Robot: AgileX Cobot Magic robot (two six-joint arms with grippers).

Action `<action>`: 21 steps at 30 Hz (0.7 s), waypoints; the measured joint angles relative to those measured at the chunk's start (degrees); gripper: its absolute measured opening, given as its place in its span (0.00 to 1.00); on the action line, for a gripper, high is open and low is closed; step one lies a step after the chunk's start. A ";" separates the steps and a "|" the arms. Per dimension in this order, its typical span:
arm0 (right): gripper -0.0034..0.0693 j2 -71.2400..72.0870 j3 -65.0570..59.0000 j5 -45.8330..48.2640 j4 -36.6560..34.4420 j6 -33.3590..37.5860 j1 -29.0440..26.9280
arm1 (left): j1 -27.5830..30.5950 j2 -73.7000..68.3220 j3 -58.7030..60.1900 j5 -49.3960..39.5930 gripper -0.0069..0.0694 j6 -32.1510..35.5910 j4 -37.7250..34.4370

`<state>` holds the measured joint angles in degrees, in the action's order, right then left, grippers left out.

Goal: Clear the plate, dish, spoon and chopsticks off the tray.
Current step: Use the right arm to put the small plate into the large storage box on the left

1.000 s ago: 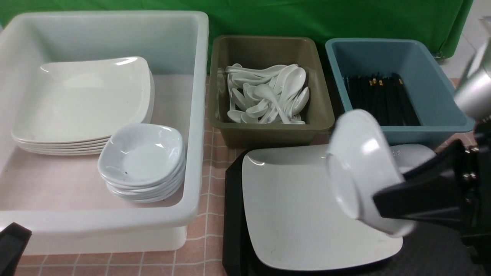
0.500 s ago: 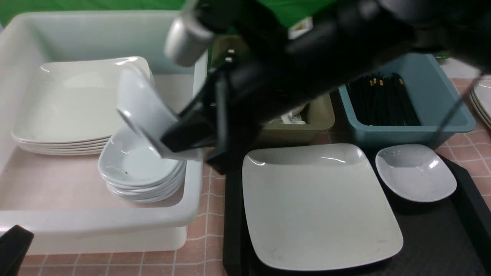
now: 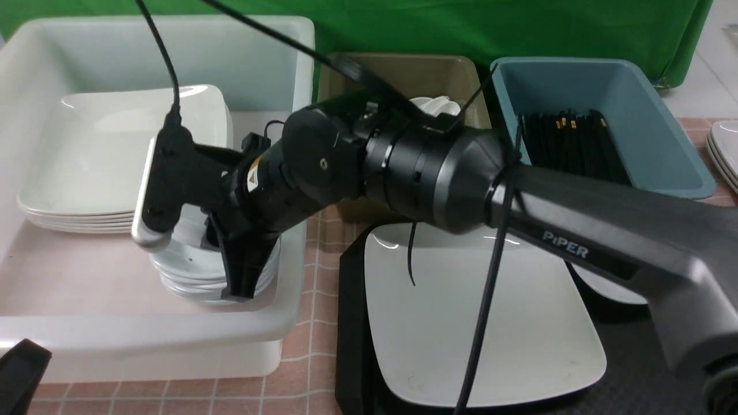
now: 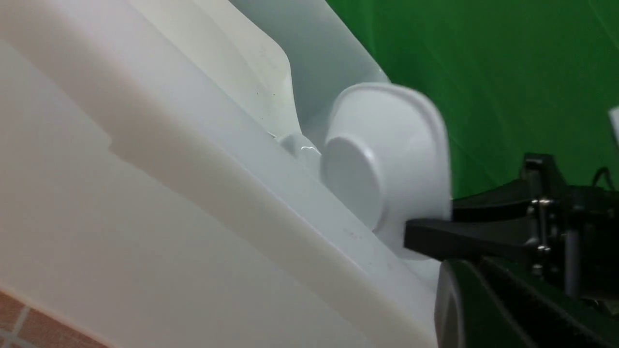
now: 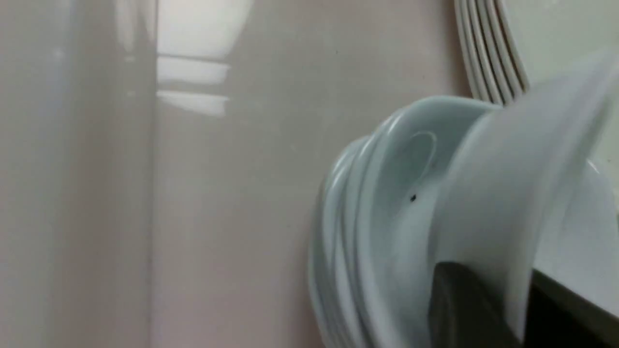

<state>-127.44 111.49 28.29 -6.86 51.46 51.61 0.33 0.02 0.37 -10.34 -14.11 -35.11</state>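
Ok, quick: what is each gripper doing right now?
Left gripper: only its tip is in view, closed and empty.
Right gripper: closed on the rim of a small dish.

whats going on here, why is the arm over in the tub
The right arm stretches across into the white tub. Its jaws are shut on a small dish, held tilted over the dish stack there. The plate and a second dish sit on the tray, not yet cleared.
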 joint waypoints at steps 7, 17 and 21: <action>0.51 -0.10 0.11 1.35 1.49 -1.72 0.18 | 0.00 0.00 0.00 0.00 0.12 0.00 0.05; 0.58 11.48 0.34 14.54 1.79 -5.30 0.18 | 0.00 0.00 0.00 -0.07 0.12 0.00 0.22; 0.51 20.01 0.59 24.75 5.50 -11.65 0.18 | 0.00 0.00 0.00 -0.07 0.12 0.00 0.34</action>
<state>-107.43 112.08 53.04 -1.37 39.81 51.79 0.33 0.02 0.37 -10.40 -14.11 -34.78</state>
